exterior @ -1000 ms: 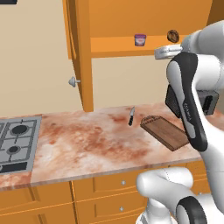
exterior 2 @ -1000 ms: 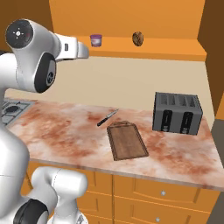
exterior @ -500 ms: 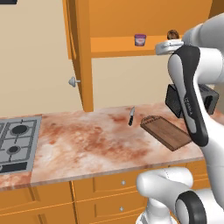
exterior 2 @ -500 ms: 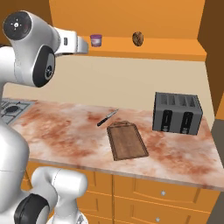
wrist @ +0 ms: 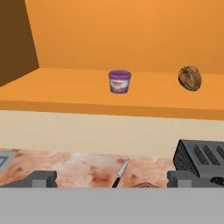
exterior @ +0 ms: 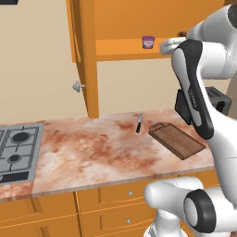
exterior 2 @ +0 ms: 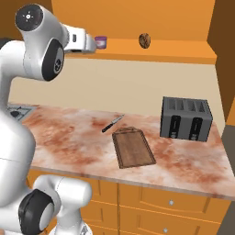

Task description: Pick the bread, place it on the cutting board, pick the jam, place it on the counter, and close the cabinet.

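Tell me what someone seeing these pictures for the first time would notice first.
Probably the open cabinet, all orange inside, with the purple jam and the brown bread standing apart on its shelf, the bread to the right in the hand view. Next comes the big white arm raised toward that shelf, and below it the marbled counter carrying the cutting board, a knife beside it and a black toaster.

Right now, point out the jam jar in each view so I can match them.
Left base view: jam on the cabinet shelf, upper right of centre.
Right base view: jam upper left, by the arm.
Hand view: jam centre, on the shelf.
Shared landmark: the bread, further along the shelf.
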